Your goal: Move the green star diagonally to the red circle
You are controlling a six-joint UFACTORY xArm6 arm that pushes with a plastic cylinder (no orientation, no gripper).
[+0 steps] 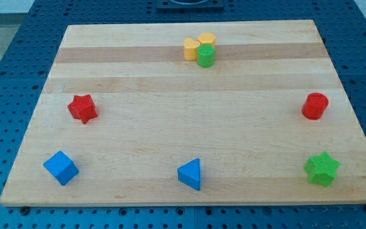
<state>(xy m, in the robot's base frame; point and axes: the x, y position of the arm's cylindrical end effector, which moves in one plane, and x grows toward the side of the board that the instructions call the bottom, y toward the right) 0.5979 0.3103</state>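
Observation:
The green star lies near the bottom right corner of the wooden board. The red circle, a short cylinder, stands above it near the board's right edge, slightly to the left of the star. A gap of bare wood separates the two. My tip does not show in the camera view, and no part of the rod is visible.
A red star lies at the left. A blue cube sits at the bottom left. A blue triangle sits at the bottom centre. Two yellow blocks and a green cylinder cluster at the top centre.

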